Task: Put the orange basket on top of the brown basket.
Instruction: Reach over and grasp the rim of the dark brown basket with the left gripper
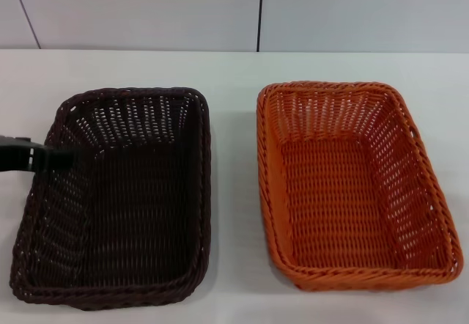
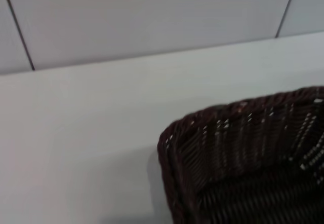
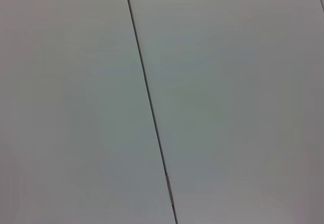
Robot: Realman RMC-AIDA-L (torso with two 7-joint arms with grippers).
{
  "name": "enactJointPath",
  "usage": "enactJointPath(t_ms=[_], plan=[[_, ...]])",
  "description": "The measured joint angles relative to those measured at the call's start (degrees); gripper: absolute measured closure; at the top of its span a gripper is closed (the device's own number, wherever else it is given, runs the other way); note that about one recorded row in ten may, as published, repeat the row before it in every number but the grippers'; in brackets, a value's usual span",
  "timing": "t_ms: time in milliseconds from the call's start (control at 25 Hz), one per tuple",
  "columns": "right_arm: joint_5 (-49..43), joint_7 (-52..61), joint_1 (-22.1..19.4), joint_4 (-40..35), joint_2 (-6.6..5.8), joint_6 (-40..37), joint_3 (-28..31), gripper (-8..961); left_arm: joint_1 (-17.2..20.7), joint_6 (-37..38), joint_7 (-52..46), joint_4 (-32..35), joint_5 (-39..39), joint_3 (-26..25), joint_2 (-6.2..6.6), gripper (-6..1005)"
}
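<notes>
The orange basket (image 1: 352,185) sits on the white table (image 1: 234,67), beside the brown basket (image 1: 121,196) and untouched. The left gripper (image 1: 37,157) hovers at the brown basket's left rim, grip unreadable. Stacking has not begun; next, seemingly, comes gripping the brown rim.

Orange basket (image 1: 352,185), brown basket (image 1: 121,192)

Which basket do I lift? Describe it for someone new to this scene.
On the white table two woven baskets sit side by side, apart. Take the one on the robot's right: the orange basket, bright beside its dark twin, the brown basket.
</notes>
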Motion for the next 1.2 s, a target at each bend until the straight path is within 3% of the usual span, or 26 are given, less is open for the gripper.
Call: enactJointPath(t_ms=[760,1200], plan=[[-0.36,0.0,0.18,0.16,-0.09,-1.81,-0.54,129,-4.52,1.77,0.71,12.03,1.71,-0.3,0.18,215],[-1.45,0.0,0.07,0.18,-0.09,-1.92,-0.61,130,-5.62,1.39,1.08,13.94,1.65,-0.22,0.19,216]])
